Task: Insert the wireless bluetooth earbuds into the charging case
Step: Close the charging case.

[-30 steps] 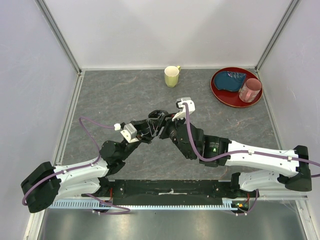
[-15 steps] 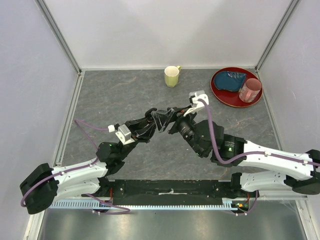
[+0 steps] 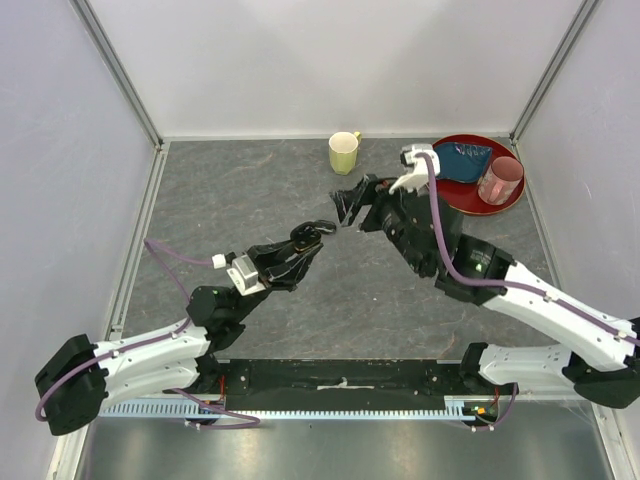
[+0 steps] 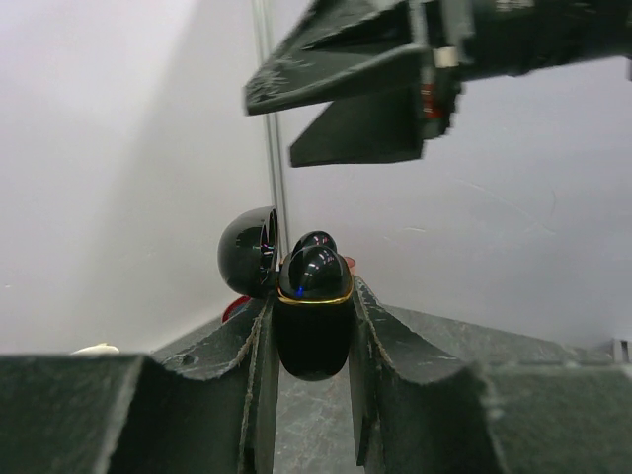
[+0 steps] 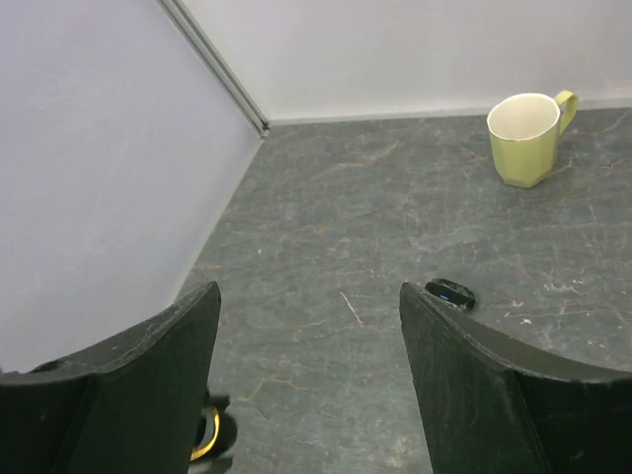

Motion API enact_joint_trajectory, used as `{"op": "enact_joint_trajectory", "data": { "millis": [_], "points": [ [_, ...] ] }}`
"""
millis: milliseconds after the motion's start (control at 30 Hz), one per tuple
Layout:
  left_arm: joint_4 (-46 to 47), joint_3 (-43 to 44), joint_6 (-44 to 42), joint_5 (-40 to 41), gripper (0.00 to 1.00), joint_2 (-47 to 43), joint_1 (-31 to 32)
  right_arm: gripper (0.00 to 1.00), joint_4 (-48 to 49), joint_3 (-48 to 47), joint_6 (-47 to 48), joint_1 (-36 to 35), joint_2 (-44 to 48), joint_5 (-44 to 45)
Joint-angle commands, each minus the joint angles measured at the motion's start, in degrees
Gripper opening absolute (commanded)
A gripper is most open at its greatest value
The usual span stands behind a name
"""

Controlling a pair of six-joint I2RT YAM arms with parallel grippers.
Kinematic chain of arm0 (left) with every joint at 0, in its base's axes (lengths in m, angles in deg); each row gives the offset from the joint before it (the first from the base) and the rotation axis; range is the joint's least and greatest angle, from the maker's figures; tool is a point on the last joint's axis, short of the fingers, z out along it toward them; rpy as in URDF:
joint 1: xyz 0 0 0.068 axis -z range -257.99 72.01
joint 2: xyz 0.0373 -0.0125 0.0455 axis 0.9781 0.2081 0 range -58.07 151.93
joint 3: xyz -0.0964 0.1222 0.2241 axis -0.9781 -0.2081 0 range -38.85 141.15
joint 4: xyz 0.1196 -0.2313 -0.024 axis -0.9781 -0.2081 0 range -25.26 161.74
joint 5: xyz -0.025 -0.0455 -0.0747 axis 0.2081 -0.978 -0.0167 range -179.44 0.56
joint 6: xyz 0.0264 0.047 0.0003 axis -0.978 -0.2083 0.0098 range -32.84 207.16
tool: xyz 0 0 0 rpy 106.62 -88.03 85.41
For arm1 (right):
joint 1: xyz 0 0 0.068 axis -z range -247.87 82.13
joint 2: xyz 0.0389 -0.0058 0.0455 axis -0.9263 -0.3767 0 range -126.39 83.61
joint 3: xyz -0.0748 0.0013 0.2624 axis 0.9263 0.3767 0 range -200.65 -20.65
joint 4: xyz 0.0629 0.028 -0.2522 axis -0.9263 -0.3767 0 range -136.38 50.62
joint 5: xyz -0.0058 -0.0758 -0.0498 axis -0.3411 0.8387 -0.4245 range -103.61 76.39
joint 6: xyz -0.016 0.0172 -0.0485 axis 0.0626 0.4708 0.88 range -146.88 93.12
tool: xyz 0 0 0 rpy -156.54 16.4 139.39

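My left gripper [image 3: 312, 235] [image 4: 313, 296] is shut on the charging case [image 4: 313, 336], a glossy black oval box with a gold rim, and holds it above the table. Its lid [image 4: 247, 254] hangs open to the left. A black earbud [image 4: 314, 272] with a blue light sits in the case, and a second rounded black bit [image 4: 316, 240] shows just behind it. Another earbud [image 5: 450, 293] lies on the table. My right gripper [image 3: 352, 205] [image 5: 308, 296] is open and empty, up and to the right of the case [image 5: 205, 434].
A yellow mug [image 3: 343, 152] [image 5: 525, 136] stands at the back middle. A red plate [image 3: 445, 190] at the back right holds a blue cloth [image 3: 462, 158] and a pink cup [image 3: 500, 180]. Walls close in the left, back and right sides.
My right gripper has pulled away from the left gripper, up and to the right towards the mug, and now stands open. My left gripper has kept hold of the case and shifted slightly.
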Motion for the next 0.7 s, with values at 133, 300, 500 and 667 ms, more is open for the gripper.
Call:
{"op": "enact_joint_trajectory", "data": {
  "millis": [133, 300, 500, 667],
  "points": [
    [-7.3, 2.9, -1.5, -7.7, 0.02, -2.3, 0.3, 0.80, -10.8, -7.0, -3.5, 8.4, -4.3, -21.5],
    [-10.0, 3.3, -1.9, -10.5, 0.02, -3.1, 0.3, 0.80, -12.5, -8.2, -3.9, 9.3, -6.6, -25.0],
    [-12.4, 4.5, -1.8, -11.5, 0.02, -2.4, 0.3, 0.80, -12.7, -6.6, -4.2, 9.3, -7.8, -27.8],
    [-12.4, 5.5, -1.4, -10.8, 0.02, -1.0, 0.3, 0.80, -13.0, -3.7, -4.3, 9.3, -7.3, -30.5]
  ]
}}
